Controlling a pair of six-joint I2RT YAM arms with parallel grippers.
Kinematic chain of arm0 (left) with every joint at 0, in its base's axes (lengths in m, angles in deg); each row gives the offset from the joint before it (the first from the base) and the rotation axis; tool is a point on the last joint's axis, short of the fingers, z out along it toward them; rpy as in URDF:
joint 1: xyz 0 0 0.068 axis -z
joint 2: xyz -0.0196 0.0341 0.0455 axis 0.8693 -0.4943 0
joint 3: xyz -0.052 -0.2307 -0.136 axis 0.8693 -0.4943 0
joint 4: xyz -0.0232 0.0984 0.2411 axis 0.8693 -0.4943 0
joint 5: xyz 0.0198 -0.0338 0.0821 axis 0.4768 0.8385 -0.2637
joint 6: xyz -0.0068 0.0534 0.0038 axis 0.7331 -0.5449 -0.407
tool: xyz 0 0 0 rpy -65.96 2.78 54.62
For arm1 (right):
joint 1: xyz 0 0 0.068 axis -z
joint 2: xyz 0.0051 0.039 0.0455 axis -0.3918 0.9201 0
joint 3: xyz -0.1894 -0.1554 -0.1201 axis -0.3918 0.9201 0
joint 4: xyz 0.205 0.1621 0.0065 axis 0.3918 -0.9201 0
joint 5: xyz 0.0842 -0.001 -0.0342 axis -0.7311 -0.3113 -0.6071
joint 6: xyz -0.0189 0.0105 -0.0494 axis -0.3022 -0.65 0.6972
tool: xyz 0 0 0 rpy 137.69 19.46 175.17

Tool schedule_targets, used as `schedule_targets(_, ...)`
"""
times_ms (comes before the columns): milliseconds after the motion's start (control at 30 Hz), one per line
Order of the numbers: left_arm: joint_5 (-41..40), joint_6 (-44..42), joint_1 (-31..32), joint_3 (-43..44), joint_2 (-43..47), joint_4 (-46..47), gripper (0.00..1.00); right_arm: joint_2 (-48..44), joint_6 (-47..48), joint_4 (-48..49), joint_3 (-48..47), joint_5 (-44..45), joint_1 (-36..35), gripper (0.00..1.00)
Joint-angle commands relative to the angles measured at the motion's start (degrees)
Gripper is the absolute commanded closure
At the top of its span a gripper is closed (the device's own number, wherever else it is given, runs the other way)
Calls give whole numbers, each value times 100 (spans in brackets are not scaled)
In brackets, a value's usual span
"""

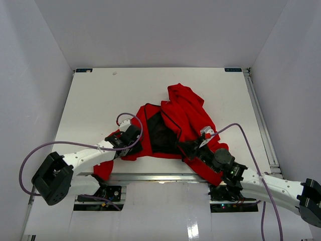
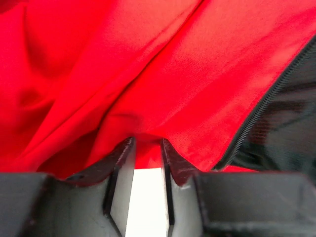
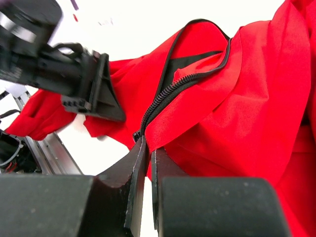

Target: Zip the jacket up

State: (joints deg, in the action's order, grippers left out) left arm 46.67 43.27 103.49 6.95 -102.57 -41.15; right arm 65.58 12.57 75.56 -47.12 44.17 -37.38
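Note:
The red jacket [image 1: 183, 113] lies crumpled at the table's near middle, open, with its dark lining showing. My left gripper [image 1: 133, 137] is at the jacket's left front edge. In the left wrist view its jaws [image 2: 147, 144] are narrow, with the red hem lying unpinched beyond the parted tips, and the dark zipper [image 2: 256, 114] runs to their right. My right gripper [image 1: 185, 148] is at the near right hem. In the right wrist view it [image 3: 148, 144] is shut on the jacket's edge beside the bottom end of the zipper [image 3: 163, 96]. The left gripper [image 3: 94, 89] also shows there.
A metal rail [image 1: 160, 176] runs along the table's near edge, and another rail [image 1: 262, 120] runs down the right side. Purple cables [image 1: 75, 145] loop from both arms. Grey walls enclose the table [image 1: 100, 95] on three sides.

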Motion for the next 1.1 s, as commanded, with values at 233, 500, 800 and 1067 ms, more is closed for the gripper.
schedule_targets(233, -345, 119, 3, 1256, 315, -1342, 51, -322, 45, 39, 107, 397, -18, 92)
schedule_targets(500, 151, 1370, 60, 2562, -1316, -3076, 68, -583, 27, -31, 172, 449, -11, 92)
schedule_targets(800, 152, 1637, 602, 2556, -1281, -2306, 54, -730, 38, -137, 235, 559, -19, 92)
schedule_targets(1067, 293, 1460, 602, 2143, -1223, -1655, 44, -807, 29, -184, 244, 588, -13, 92)
